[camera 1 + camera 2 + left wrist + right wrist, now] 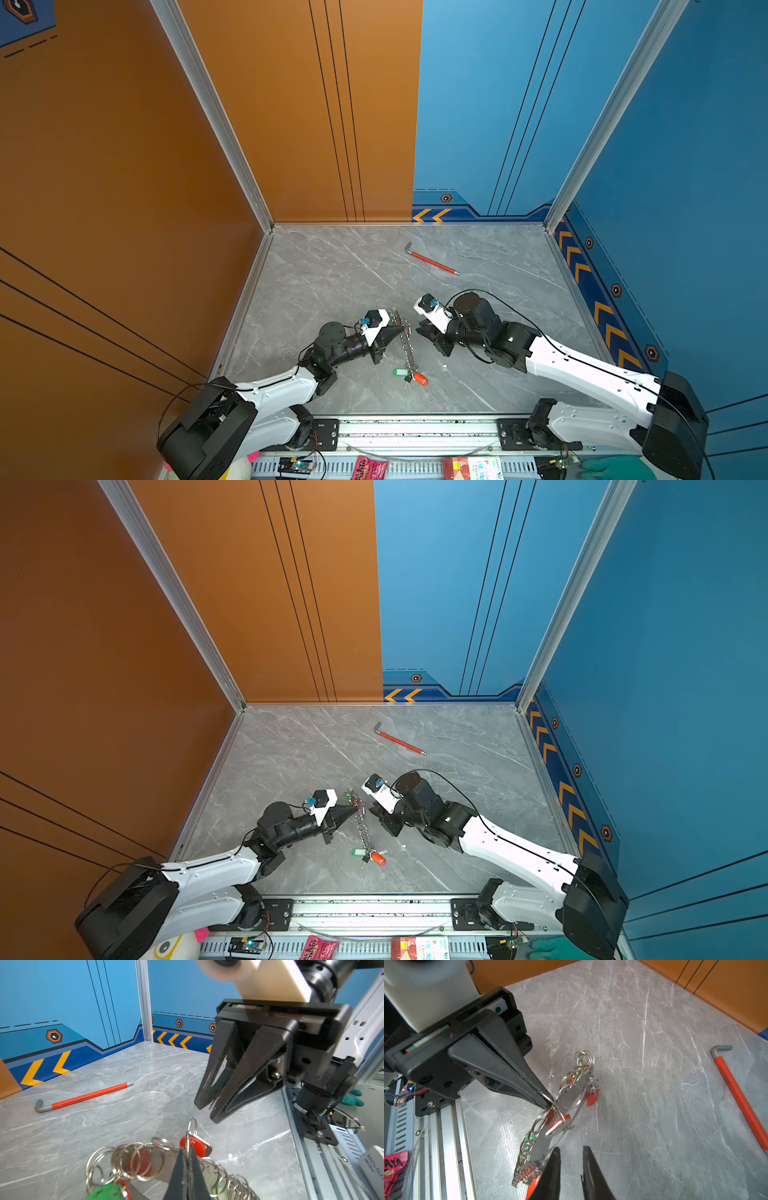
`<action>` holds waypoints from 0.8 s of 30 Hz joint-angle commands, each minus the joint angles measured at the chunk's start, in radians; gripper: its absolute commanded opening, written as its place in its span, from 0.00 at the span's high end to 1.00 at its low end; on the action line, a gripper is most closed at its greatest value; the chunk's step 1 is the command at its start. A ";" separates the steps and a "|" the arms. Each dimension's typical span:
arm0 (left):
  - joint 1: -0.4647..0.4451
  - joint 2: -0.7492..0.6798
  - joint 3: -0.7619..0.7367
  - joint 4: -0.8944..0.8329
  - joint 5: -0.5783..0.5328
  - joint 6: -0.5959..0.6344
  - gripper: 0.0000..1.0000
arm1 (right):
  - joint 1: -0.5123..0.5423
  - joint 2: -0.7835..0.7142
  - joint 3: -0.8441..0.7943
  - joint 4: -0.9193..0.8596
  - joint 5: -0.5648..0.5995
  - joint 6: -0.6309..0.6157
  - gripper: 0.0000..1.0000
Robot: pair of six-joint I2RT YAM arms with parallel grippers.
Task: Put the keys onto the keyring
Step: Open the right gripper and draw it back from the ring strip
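Observation:
The keyring [409,349] is a flat grey oval edged with linked silver rings. It stands tilted up off the table between my two grippers in both top views. My left gripper [188,1152] is shut on one silver ring at its raised end, with the closed tips [547,1103] pinching that ring. Keys with a green tag [401,372] and an orange tag [420,379] hang at its low end near the table. Another orange-tagged key [196,1146] sits just past the left tips. My right gripper [571,1148] is slightly open and empty, just beside the keyring [571,1095].
A red-sleeved hex wrench [432,262] lies on the marble table toward the back. Orange and blue walls close in the sides and back. A metal rail [415,428] with the arm bases runs along the front edge, with packets and wiring below it.

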 commanded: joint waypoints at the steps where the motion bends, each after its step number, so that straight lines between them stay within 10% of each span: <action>1: -0.011 0.006 0.033 0.060 0.087 -0.003 1.00 | -0.001 -0.029 -0.021 0.064 -0.040 -0.044 0.79; 24: -0.018 0.017 0.035 0.059 0.110 0.002 1.00 | 0.000 0.011 0.008 0.015 -0.078 -0.065 0.86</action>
